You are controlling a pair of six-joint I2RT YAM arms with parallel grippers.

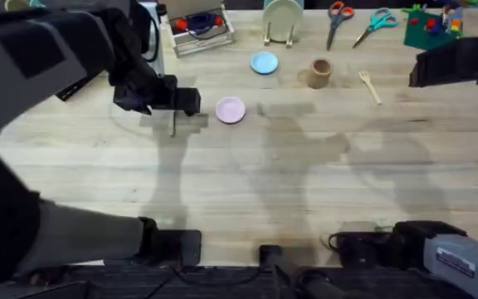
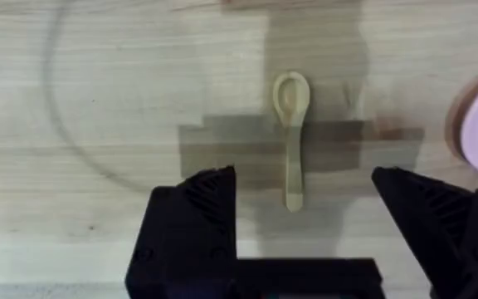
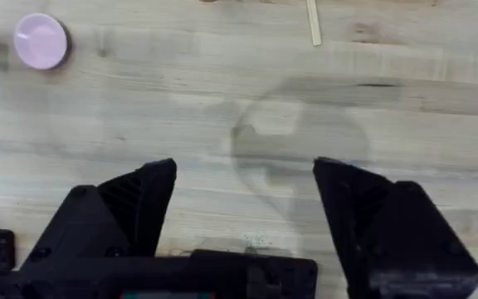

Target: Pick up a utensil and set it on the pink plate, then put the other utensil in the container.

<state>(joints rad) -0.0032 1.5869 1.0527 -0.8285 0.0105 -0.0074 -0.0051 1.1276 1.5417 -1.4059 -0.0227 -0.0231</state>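
Table [image 1: 305, 166]: pale wood w/ visible grain, matt. Spoon [image 2: 291, 133] looks like light smooth wood, as do fork [image 1: 370, 86] & cup [image 1: 319, 73]. Pink plate [image 1: 231, 110] smooth, slight sheen; gripper fingers [image 2: 197, 216] matt black plastic.

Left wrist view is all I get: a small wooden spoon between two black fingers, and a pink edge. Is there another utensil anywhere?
Observer: Yes. A fork lies on the table to the right of a tan cup, not touching it.
Operator: Is that pink edge a plate?
Observer: Yes, a small round pink plate with nothing on it, just right of the left gripper.
Operator: And the other arm?
Observer: The right gripper is open and holds nothing, with the fork farther off.
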